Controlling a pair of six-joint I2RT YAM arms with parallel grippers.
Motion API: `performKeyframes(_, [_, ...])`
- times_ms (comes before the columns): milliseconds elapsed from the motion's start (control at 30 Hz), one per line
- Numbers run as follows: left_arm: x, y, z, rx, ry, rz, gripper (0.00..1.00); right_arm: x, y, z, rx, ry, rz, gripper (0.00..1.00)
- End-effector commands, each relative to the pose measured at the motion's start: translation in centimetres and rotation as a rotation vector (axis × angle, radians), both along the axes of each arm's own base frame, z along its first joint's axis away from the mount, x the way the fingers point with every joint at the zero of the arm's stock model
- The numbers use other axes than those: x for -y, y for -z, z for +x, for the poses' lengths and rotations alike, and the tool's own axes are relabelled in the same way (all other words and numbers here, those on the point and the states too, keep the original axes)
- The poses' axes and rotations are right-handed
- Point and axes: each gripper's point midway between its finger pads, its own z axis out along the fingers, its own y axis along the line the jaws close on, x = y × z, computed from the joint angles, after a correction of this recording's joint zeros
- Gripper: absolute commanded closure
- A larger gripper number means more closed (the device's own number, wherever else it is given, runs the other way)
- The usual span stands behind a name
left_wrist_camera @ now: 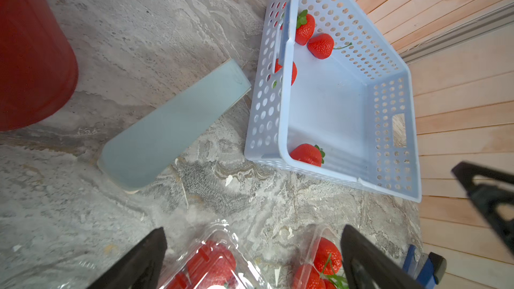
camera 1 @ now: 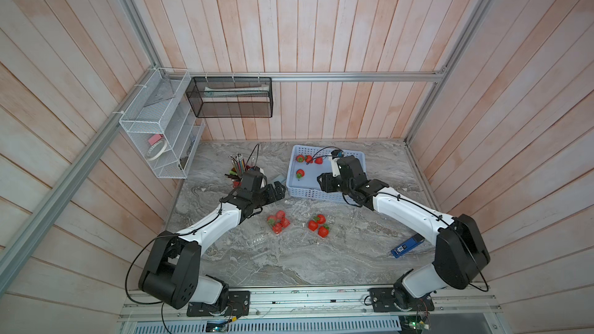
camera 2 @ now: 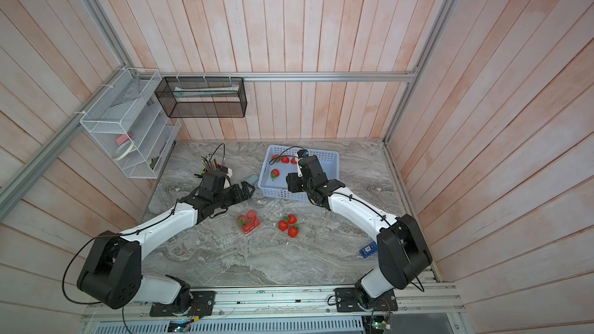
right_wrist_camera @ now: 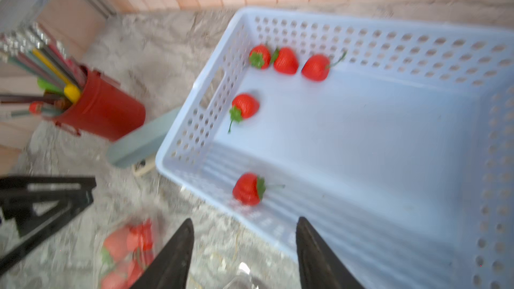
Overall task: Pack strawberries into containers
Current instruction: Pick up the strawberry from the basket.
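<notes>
Several strawberries (camera 1: 300, 174) lie in the light-blue perforated basket (camera 1: 316, 195); one (right_wrist_camera: 248, 189) rests against its near wall. Two clear containers stand on the marble in front: one (camera 1: 279, 222) holds several berries, another (camera 1: 319, 225) holds three. A further clear container (camera 1: 257, 240) nearer the front looks empty. My right gripper (right_wrist_camera: 244, 246) hovers over the basket's near wall, open, with nothing between its fingers. My left gripper (left_wrist_camera: 253, 259) hangs open left of the basket's front corner, above the marble behind the two containers with berries, also holding nothing.
A red pencil cup (camera 1: 237, 168) stands behind the left gripper. A flat pale blue-green piece (left_wrist_camera: 172, 129) lies against the basket's left side. A blue object (camera 1: 406, 245) lies under the right arm. Wire racks (camera 1: 160, 123) hang on the left wall.
</notes>
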Motion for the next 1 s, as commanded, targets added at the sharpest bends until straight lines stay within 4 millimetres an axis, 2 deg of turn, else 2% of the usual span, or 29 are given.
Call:
performKeyframes(0, [0.7,-1.3,1.6,0.052,0.027,-0.005,0.00,0.3,1.0,3.2,0.012,0.001,-0.019,0.41])
performKeyframes(200, [1.4,-0.6,3.1,0.041,0.042,0.008,0.01,1.1,4.0,9.8,0.002,0.050,-0.049,0.42])
performKeyframes(433, [2.6,0.7,4.8,0.016,0.070,0.008,0.01,0.6,7.6,15.0,-0.030,0.068,-0.022,0.42])
performKeyframes(700, [3.1,2.3,5.8,-0.004,0.075,0.021,0.01,0.6,10.7,18.6,-0.055,0.112,-0.001,0.42])
performKeyframes(967, [4.3,2.8,6.2,-0.007,0.097,0.027,0.01,-0.5,13.1,20.4,-0.084,0.109,0.037,0.42])
